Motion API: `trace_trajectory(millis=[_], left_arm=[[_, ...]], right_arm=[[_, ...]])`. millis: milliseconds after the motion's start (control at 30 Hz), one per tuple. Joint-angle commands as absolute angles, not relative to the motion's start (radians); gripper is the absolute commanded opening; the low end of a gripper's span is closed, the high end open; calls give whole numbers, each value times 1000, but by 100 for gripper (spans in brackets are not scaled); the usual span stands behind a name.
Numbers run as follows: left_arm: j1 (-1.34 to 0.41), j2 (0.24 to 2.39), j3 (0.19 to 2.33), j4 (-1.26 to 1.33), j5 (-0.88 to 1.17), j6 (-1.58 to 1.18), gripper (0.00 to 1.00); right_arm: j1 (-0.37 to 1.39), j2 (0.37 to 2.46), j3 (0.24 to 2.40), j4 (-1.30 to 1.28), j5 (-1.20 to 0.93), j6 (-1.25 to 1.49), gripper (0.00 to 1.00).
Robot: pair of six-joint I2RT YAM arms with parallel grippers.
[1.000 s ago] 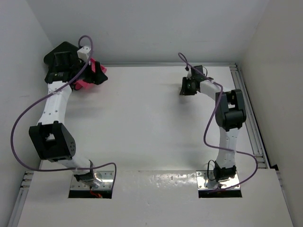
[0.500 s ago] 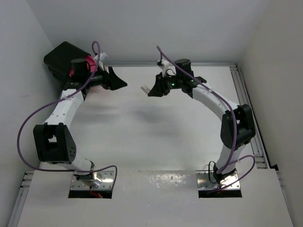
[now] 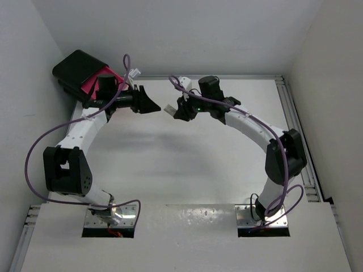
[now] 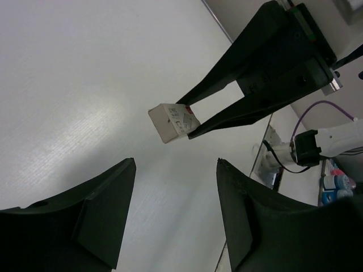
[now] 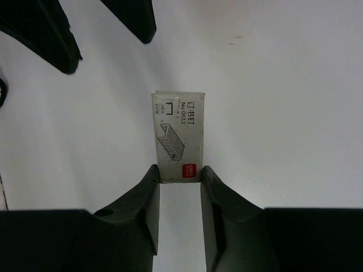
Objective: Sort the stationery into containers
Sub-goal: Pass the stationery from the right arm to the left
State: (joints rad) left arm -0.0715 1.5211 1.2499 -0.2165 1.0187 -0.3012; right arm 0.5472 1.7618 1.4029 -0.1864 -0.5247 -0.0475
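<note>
Two tools are facing off: the right tool [image 5: 179,173] is pinching a staple box [image 5: 178,136], long axis pointing to 9 o'clock, toward the spread left tool [image 4: 176,164] nearby.

A small white box [image 5: 179,133] carries black print, a grey drawing of staples and a red label at one end. The left gripper [image 4: 174,164] and right gripper [image 5: 179,173] are matte black. White arms [image 3: 85,127] with black joints trail purple cables [image 3: 33,153]. The table [image 3: 187,164] is white. The glossy black cabinet [image 3: 72,65] shows a bright pink drawer [image 3: 97,84].
</note>
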Motion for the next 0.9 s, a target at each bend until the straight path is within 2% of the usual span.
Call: trace_trajectory(millis=[0, 400, 467, 500, 533, 567, 600, 667, 700, 867], left_arm=[[-101, 1525, 1233, -238, 1049, -292, 65], [-104, 1542, 1249, -241, 1061, -299, 65], [-97, 1542, 1281, -291, 1066, -202, 67], [-89, 1554, 1311, -428, 1078, -128, 72], [-74, 1568, 1421, -540, 1075, 137, 74], [-68, 1587, 1495, -680, 1063, 301, 75], [-52, 1632, 1573, -950, 1033, 606, 76], [-37, 1672, 1741, -1215, 994, 862, 76], [-17, 1671, 1776, -1256, 986, 1014, 75], [-29, 1579, 1708, -1312, 962, 1280, 73]], right_arm=[[572, 1698, 1401, -112, -480, -124, 0], [623, 1672, 1379, -87, -479, -189, 0], [624, 1667, 1382, -106, -480, -210, 0], [624, 1669, 1385, -115, -482, -216, 0], [624, 1667, 1387, -138, -480, -224, 0], [623, 1663, 1387, -149, -485, -245, 0], [620, 1661, 1382, -161, -486, -256, 0], [612, 1649, 1367, -187, -503, -290, 0], [609, 1644, 1362, -207, -515, -304, 0], [607, 1624, 1341, -239, -593, -396, 0]])
